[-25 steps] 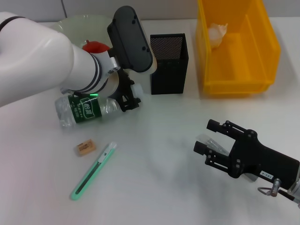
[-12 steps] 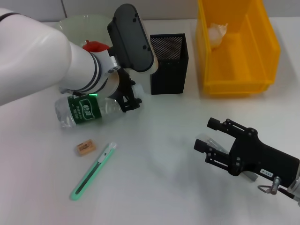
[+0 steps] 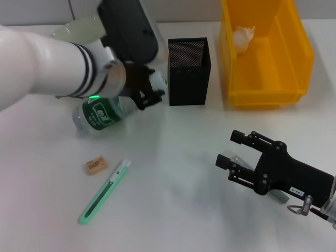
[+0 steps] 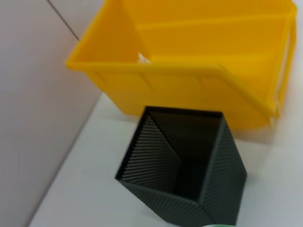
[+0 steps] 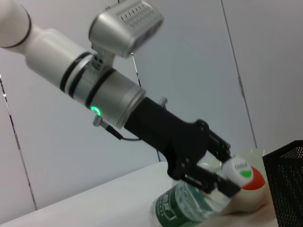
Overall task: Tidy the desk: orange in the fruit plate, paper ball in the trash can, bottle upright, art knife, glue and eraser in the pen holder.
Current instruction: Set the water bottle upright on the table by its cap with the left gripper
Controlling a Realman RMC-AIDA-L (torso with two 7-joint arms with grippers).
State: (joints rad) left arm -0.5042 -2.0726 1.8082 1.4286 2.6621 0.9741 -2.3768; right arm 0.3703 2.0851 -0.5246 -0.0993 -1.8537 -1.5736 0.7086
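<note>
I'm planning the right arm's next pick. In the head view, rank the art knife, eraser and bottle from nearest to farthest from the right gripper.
From the right gripper, low on the robot's right:
1. Bottle, nearest, tilted up in the left gripper beside the pen holder.
2. Art knife, lying flat to the right gripper's left.
3. Eraser, just beyond the knife's tip, farther left.

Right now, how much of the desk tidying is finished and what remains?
Done: the paper ball lies in the yellow bin. In hand: the left gripper grips the bottle near its cap, tilting it up. Left: eraser and art knife lie on the table, the pen holder looks empty. The right gripper hovers open.
</note>
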